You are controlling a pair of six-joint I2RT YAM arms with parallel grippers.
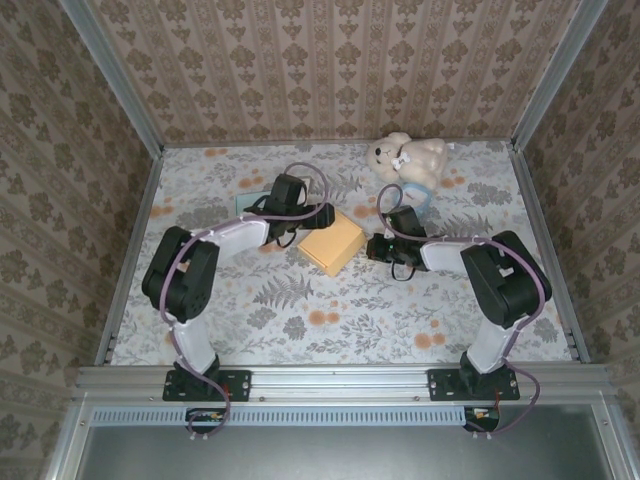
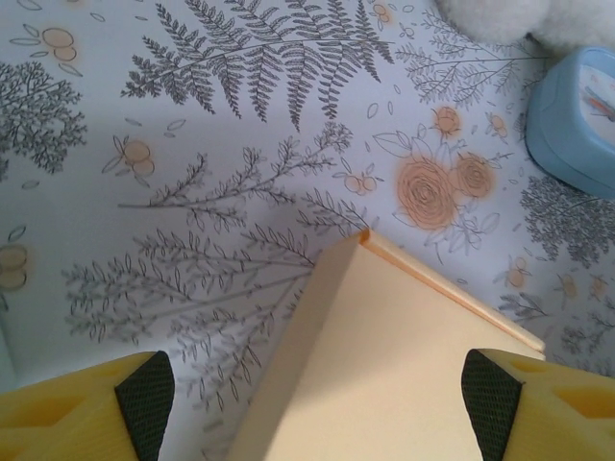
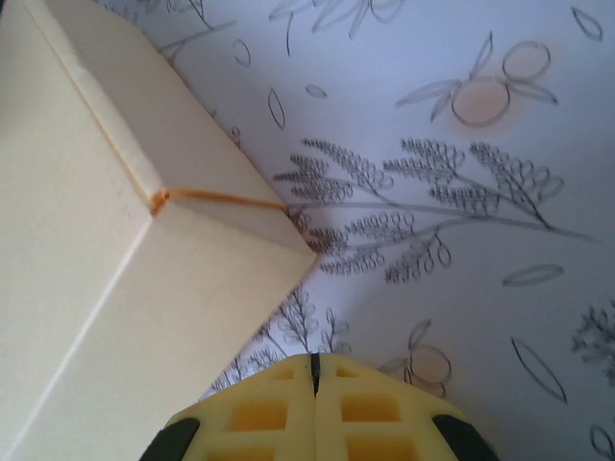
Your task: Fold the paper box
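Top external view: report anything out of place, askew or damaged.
A white plush toy and a light blue rounded object sit at the far right of the floral table, unrelated to folding. The pale yellow paper box lies diagonally to the table edges; no damage shows.

Pale yellow paper box (image 1: 332, 243) on a floral-printed tablecloth (image 1: 300, 310).

Left tool (image 2: 317, 405) spread wide; right tool (image 3: 314, 376) closed tight.
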